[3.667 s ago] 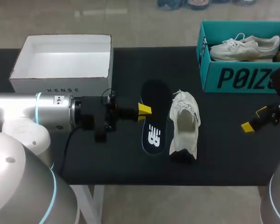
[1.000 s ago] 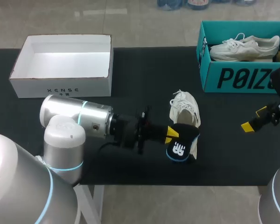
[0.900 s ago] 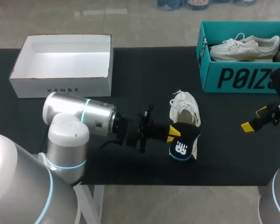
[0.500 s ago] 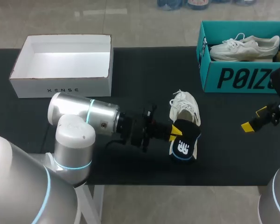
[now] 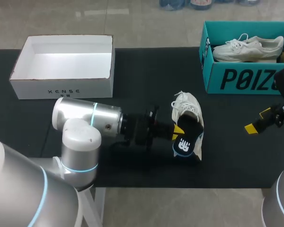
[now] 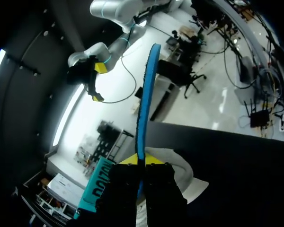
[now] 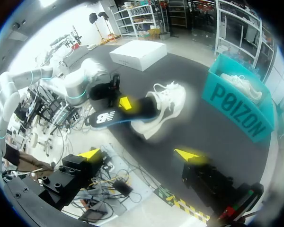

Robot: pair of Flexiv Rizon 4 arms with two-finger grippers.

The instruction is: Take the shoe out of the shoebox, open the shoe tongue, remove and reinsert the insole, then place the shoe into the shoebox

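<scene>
A white shoe (image 5: 186, 109) lies mid-table, its opening toward the front edge. My left gripper (image 5: 177, 132) is shut on a black insole (image 5: 183, 143) with a white logo and a blue rim. The insole's front end sits in the shoe's opening, and its logo end sticks out toward the table's front. In the left wrist view the insole (image 6: 146, 109) stands edge-on between the yellow tips (image 6: 141, 159), with the shoe (image 6: 179, 166) just under it. My right gripper (image 5: 257, 121) hangs open far to the right, apart from the shoe (image 7: 168, 101) and the insole (image 7: 108, 118).
An open white shoebox (image 5: 19, 71) stands empty at the back left. At the back right, a teal box (image 5: 241, 78) holds another white shoe (image 5: 248, 47). The black table (image 5: 132, 71) stretches between the two boxes.
My left arm has carried the insole right and down to the shoe, so its front end now sits in the shoe's opening. The right arm has kept still.
</scene>
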